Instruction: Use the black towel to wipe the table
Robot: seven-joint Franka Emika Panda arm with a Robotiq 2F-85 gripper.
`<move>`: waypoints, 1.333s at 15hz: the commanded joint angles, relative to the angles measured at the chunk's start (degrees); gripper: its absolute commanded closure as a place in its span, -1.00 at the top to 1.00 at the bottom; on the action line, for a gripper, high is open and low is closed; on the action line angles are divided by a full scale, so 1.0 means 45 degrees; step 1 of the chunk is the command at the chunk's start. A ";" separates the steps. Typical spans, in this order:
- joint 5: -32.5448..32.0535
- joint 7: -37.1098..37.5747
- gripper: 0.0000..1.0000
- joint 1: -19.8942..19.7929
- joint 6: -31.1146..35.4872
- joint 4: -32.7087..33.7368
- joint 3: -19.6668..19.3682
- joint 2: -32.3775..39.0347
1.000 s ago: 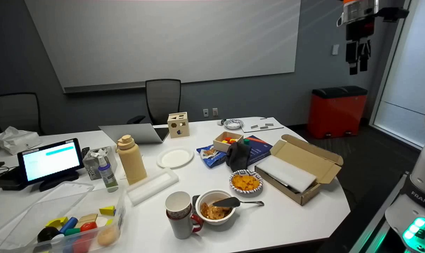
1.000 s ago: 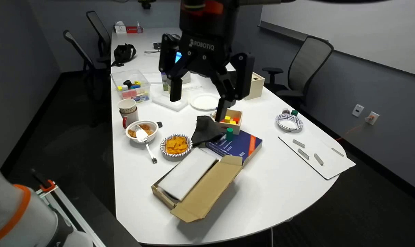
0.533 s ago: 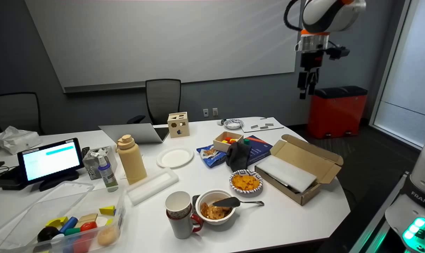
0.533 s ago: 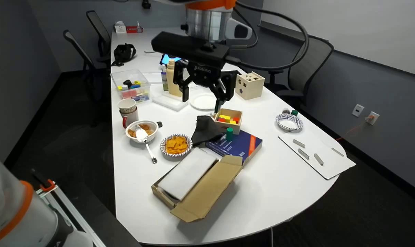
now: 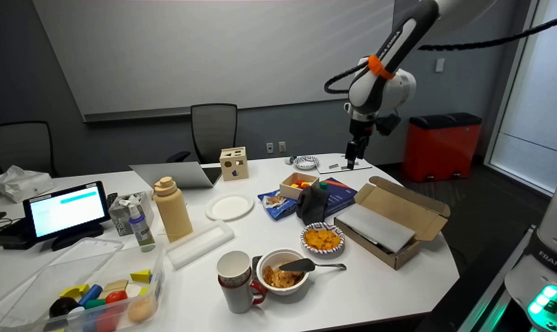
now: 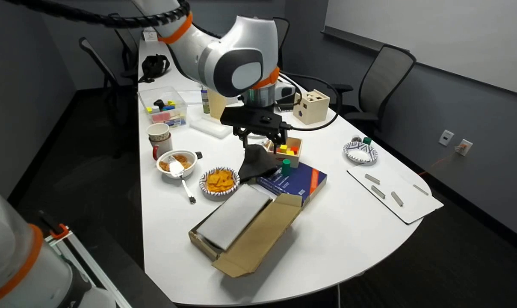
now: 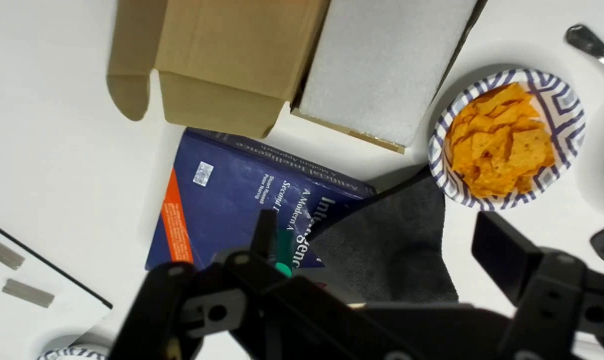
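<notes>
Low in the wrist view, the black two-fingered gripper [image 7: 381,240] gapes wide; between its jaws, right of centre, shows the crumpled black cloth towel [image 7: 394,245].

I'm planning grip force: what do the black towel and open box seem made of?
Black towel: fabric, perhaps microfibre, judging by its matte, finely textured surface and soft drape. Open box: likely cardboard, matte brown with creased, folded flaps.

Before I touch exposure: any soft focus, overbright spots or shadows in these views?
Wrist view: gripper dark, its nearest parts soft, Artificial Intelligence textbook legible; in an exterior view, the display bright, nearly washed out; in an exterior view, cardboard box lid casting a soft shadow on the table.
</notes>
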 commanded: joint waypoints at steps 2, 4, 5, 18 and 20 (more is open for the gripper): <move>0.0791 -0.1429 1.00 -0.1145 0.0022 0.2454 0.1523 0.2930; 0.0292 -0.1645 1.00 -0.1536 -0.0209 0.3391 0.1968 0.3778; 0.0041 -0.1748 1.00 -0.1674 -0.0279 0.3797 0.2111 0.4163; -0.1863 -0.2713 1.00 -0.2053 -0.0667 0.7182 0.3035 0.7632; -0.1880 -0.2704 1.00 -0.2071 -0.0505 0.7477 0.3149 0.7997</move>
